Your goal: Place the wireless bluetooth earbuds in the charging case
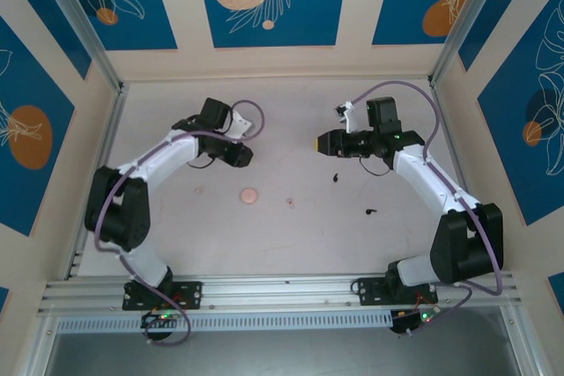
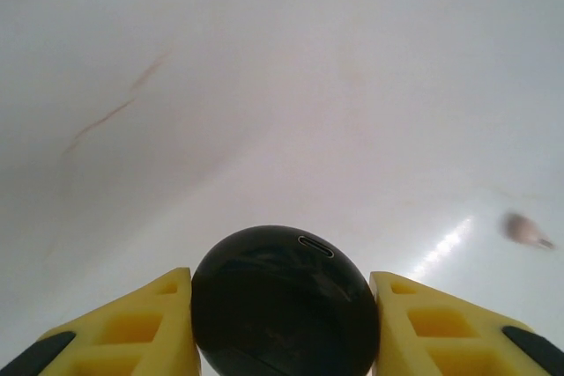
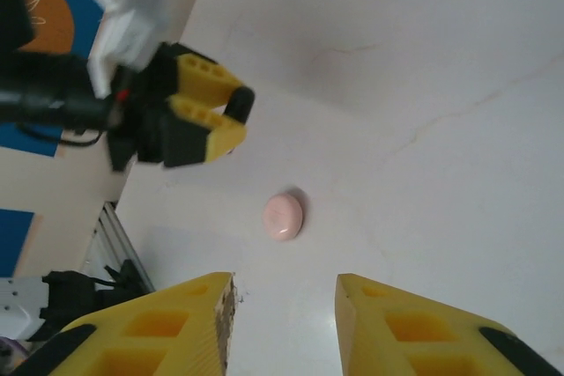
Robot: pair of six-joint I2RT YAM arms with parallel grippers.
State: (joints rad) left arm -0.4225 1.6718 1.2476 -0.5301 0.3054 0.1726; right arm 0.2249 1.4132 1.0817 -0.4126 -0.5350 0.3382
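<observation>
**Left claw**: pinching the round, glossy black charging case between its yellow fingers, with a slot-shaped port facing the wrist camera. Whether the lid is open cannot be told.

**Right claw**: spread, with nothing between the fingers. It is held above the pale counter and points toward the left claw.

**Task items:** the two tiny black comma-shaped earbuds lie loose on the counter. One earbud is near the right claw, on its base side. The other earbud is closer to the right arm's base. Both are well apart from the case.

**Other:** a flat round pink disc lies between the arms.

**Assessment:** neither earbud is seated, and the step in hand appears to be handing the case to the right claw.

**Recommendations:**
- After the handover, take the closer earbud first.
- Descend vertically and centre the fingers across its body, since so small a piece is likely to skid or flip under an off-centre pinch.
- Close gently.
- Keep the case steady, and confirm its lid is open before bringing the earbud over.
</observation>
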